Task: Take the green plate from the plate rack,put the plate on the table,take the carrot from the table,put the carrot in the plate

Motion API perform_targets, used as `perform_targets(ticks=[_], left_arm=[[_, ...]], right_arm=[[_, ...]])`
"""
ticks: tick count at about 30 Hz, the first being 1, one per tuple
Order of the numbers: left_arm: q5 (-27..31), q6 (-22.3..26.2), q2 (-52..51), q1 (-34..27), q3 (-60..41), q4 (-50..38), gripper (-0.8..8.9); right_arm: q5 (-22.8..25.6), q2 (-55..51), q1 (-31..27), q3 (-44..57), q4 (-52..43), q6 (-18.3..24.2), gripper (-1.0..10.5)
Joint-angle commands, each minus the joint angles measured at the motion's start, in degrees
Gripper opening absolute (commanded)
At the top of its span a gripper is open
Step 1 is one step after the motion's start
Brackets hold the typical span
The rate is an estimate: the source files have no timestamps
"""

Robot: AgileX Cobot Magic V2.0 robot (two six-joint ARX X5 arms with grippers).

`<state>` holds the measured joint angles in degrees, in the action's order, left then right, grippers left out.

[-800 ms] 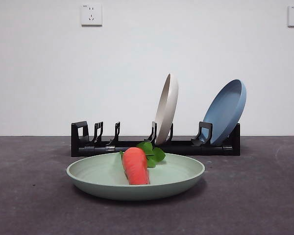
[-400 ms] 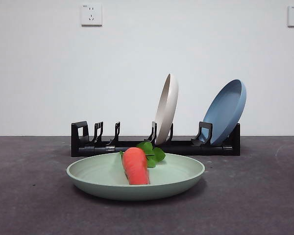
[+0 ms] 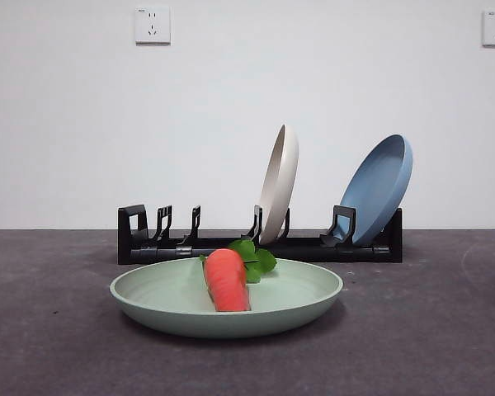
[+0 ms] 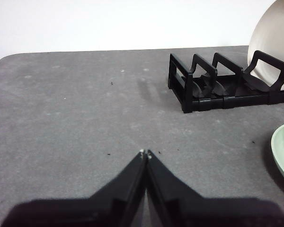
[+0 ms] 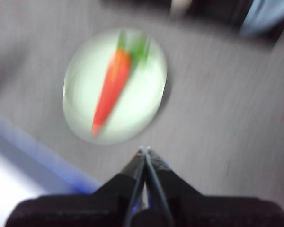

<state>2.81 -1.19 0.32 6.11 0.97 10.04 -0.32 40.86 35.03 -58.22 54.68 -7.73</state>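
The surface (image 3: 445,330) is lying dark grey across the whole scene, and compared with a second ago nothing on it is showing any real change; only the front view's framing is sitting a touch differently. The black rack (image 3: 260,244) is standing at the back, carrying a cream plate (image 3: 279,183) and a blue plate (image 3: 379,188), with its remaining slots standing empty. The green plate (image 3: 305,299) is resting flat on the surface in front of the rack, and the carrot (image 3: 226,280) is lying inside it, leaves pointing toward the rack. That is suggesting the task is essentially finished. The left tool (image 4: 145,153) is hanging closed and empty above bare surface beside the rack's end. The right tool (image 5: 145,150) is also closed and empty, well above the plate, its view blurring.
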Motion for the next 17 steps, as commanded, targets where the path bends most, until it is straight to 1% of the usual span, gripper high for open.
perform_targets(ticks=[1,2,5,7,9,13,15,17], left_arm=[[-0.02,-0.55,-0.13,-0.22,-0.81,-0.11,-0.03],[-0.07,-0.55,-0.15,-0.22,-0.81,-0.11,-0.03],[0.00,-0.55,-0.13,-0.22,-0.81,-0.09,-0.03],[-0.02,-0.55,-0.13,-0.22,-0.81,-0.09,-0.03],[-0.02,-0.55,-0.13,-0.22,-0.81,-0.09,-0.03],[-0.02,-0.55,-0.13,-0.22,-0.81,-0.09,-0.03],[0.00,-0.55,-0.13,-0.22,-0.81,-0.09,-0.03],[-0.02,-0.55,-0.13,-0.22,-0.81,-0.09,-0.03]], right_arm=[[-5.31,-2.67,-8.02,3.54,-9.16,3.50,0.0],[-8.07,-3.91,-11.78,5.57,-12.61,4.52,0.0],[-13.16,-7.19,-19.89,11.82,-20.72,7.37,0.0],[-14.49,-9.73,-23.43,16.31,-25.66,8.35,0.0],[-14.60,-13.49,-26.38,22.16,-31.82,8.46,0.0],[-13.94,-21.07,-29.18,32.70,-42.34,8.48,0.0],[-11.56,-24.68,-29.73,37.18,-45.55,8.44,0.0],[-9.18,-27.54,-29.83,40.52,-46.60,8.20,0.0]])
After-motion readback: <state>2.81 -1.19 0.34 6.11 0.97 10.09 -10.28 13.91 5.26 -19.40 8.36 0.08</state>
